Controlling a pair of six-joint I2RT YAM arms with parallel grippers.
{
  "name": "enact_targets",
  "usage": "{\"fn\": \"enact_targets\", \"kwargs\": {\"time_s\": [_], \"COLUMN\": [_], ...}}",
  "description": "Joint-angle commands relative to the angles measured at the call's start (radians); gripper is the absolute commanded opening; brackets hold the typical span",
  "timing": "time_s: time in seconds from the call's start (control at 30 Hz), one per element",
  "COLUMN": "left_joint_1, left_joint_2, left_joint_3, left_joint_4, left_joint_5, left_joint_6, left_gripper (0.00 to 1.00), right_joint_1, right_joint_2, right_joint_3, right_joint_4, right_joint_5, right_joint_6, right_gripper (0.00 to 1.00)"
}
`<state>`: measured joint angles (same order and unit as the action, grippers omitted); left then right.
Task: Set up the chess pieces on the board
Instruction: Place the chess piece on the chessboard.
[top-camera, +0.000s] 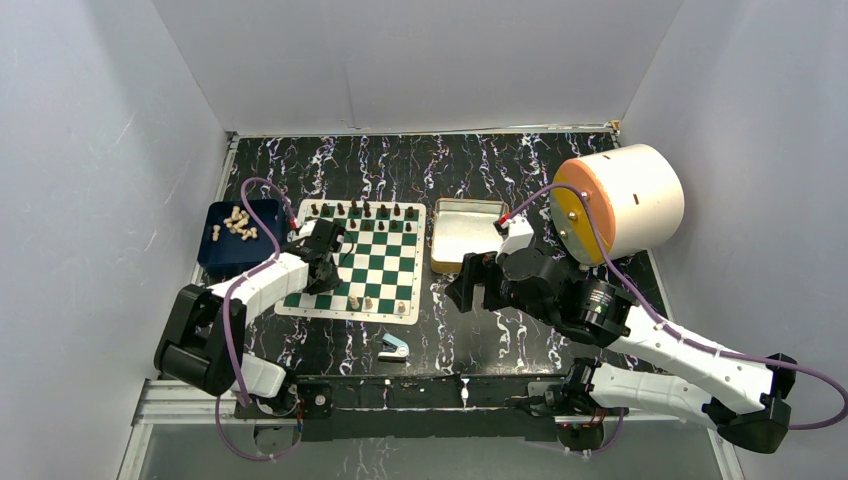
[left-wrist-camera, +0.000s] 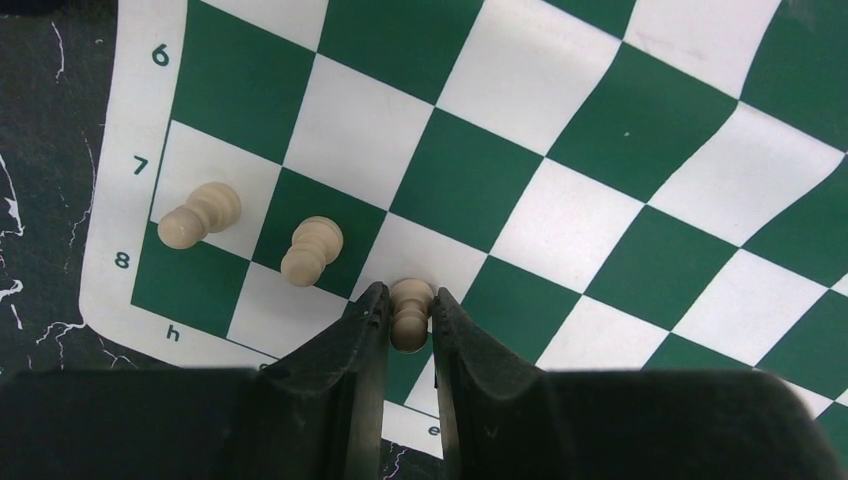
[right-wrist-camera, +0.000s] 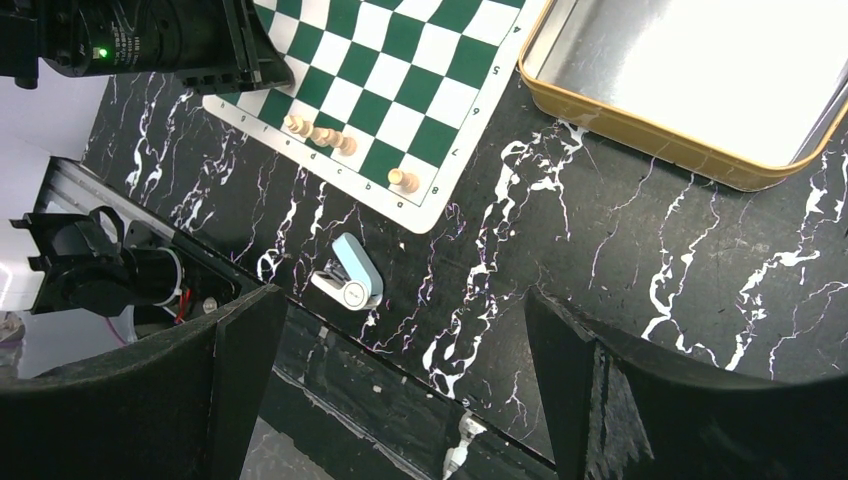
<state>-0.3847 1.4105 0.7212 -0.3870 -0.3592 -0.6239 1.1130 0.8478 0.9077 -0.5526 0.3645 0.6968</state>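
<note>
Pale-wood pawn is pinched in the left tool, jaws nearly closed on its body. It sits low over the board a couple of files in from the h8 corner, roughly on the line between rows 7 and 8. I can't tell whether its base touches the mat.

Risks as I see them:
- Release here and the pawn could land straddling two squares. I want it centred first.
- If the base isn't down flat, it could topple when the jaws part. Same result if it sticks to one pad.
- The neighbour pawn stands just beside the left finger. A wide opening or a sideways retreat could clip it, and it could take the corner pawn down with it. A small opening and a straight lift look safer.

Right tool is wide open and holds nothing. It hangs over the marble worktop between the tin and the blue-white stapler thing, well apart from the board, so little risk there.

More pale pieces wait in the blue tray.
</note>
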Motion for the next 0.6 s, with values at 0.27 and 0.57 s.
{"fn": "enact_targets", "kwargs": {"time_s": [0.27,0.57], "left_joint_1": [-0.002,-0.002], "left_joint_2": [-0.013,0.018], "left_joint_3": [0.042,0.053], "left_joint_4": [-0.020,-0.010], "left_joint_5": [-0.053,-0.072], "left_joint_6": [-0.002,0.030], "left_gripper": [0.20,0.22], "right_joint_1": [-0.002,-0.002], "right_joint_2": [-0.030,-0.038], "right_joint_3": [0.016,0.029], "right_joint_4": [0.021,0.011], "right_joint_5": [0.005,0.007], "right_joint_6": [0.016,0.014], "right_gripper": [0.99,0.99]}}
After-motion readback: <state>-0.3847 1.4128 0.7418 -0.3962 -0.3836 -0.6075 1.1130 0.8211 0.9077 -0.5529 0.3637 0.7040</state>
